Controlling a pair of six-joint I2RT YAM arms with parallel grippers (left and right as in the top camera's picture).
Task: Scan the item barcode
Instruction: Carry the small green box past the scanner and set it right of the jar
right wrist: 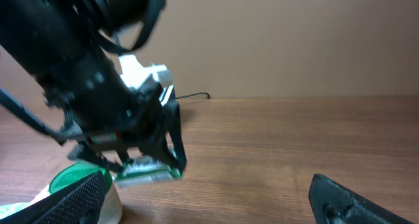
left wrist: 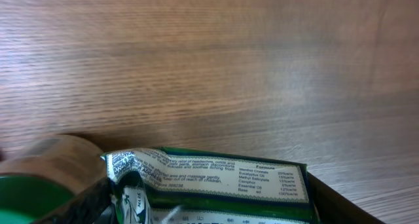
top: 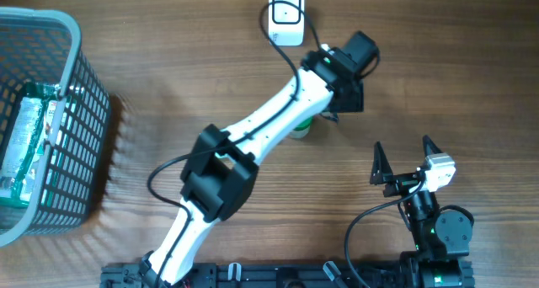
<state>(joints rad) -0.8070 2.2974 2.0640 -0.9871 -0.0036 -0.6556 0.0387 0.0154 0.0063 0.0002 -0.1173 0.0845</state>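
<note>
The crumpled carton (left wrist: 216,185), judged light and crushable, best pinched on its flat sides, is flanked by the left claw (right wrist: 149,166); clamping cannot be told. The right claw (top: 402,149) is spread, empty.

Green-and-white box (left wrist: 216,181) near the scanner (top: 286,17).
Fine print on its white panel, one corner crumpled; scanner white, cabled.

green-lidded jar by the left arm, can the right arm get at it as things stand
Probably yes, from the side: the right gripper has its jaws open and only bare table lies between it and the green-lidded jar. The left arm hangs over the jar, so coming straight down looks blocked.
</note>
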